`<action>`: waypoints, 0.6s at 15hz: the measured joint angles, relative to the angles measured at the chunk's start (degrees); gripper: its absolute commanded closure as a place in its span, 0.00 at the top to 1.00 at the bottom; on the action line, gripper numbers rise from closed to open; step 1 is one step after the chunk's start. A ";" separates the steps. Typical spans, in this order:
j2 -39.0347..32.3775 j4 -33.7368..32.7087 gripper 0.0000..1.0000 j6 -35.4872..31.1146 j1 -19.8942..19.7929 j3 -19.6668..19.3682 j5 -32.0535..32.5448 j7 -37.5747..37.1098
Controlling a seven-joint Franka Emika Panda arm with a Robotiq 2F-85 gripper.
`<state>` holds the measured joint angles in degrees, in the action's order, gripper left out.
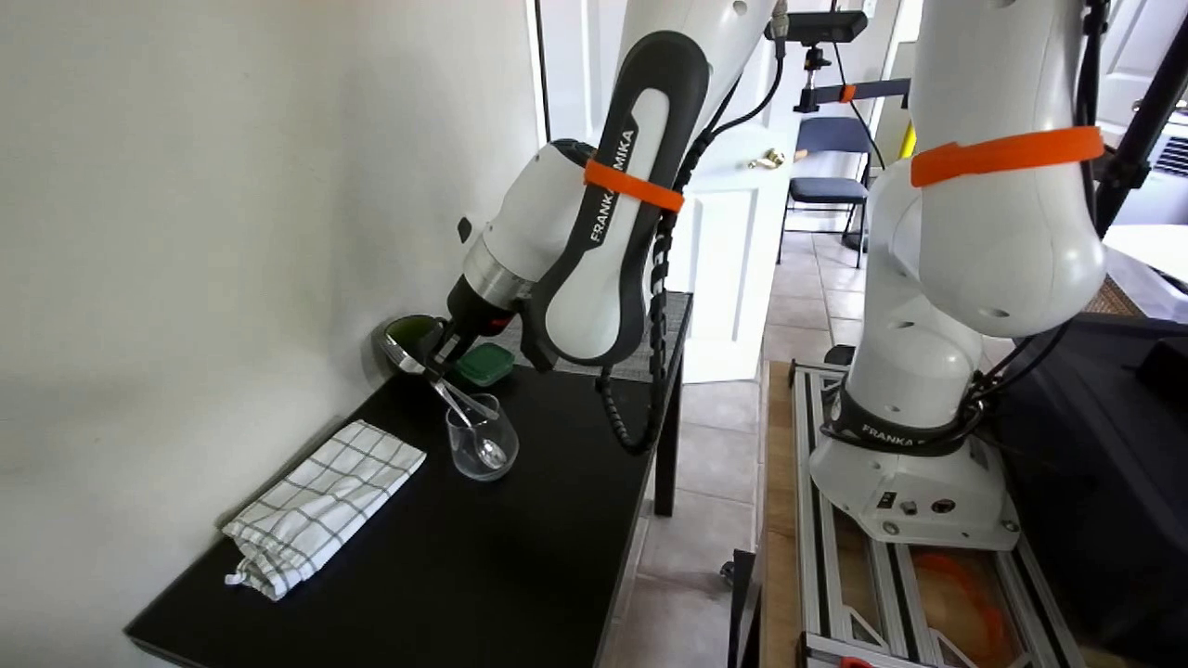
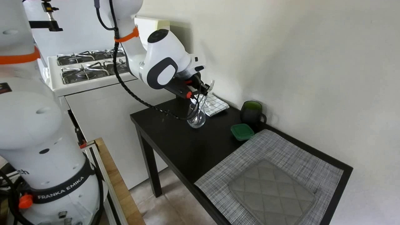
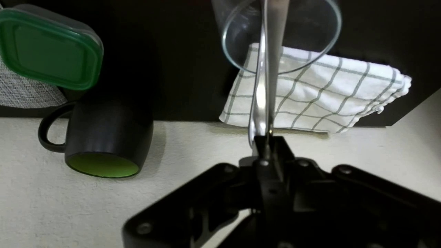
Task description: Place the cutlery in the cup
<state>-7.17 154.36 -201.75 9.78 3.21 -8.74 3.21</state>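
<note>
Fingers [image 3: 283, 151] grip tilted cutlery [image 3: 260, 96]; spoon head [image 1: 491, 454] sits inside clear glass [image 1: 504, 434] on black counter [image 1: 520, 547]; checked cloth [image 1: 327, 501] lies near.

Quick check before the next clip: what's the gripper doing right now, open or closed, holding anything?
Gripper: closed, holding the cutlery.

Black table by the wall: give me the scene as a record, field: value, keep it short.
end effector: closed on slim silver metal cutlery
cutlery position: lower part inside the clear rounded glass, a spoon bowl down in it
remaining: release not yet made
white checked cloth: folded, along the pale wall
black mug with green interior: upright, near the wall
green-lidded container: lid on
grey woven mat: grey quilted pad on top
</note>
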 measured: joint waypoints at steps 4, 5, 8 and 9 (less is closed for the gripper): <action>-1.47 -0.46 0.02 -1.22 -0.57 0.12 1.34 -1.00; -1.63 -0.46 0.02 -1.44 -0.64 0.20 1.52 -1.07; -1.67 -0.40 0.02 -1.61 -0.76 0.63 2.07 -1.49; -1.65 -0.32 0.02 -1.61 -0.77 0.78 2.32 -1.77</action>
<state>-8.81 154.04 -203.36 9.02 3.98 -6.43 1.44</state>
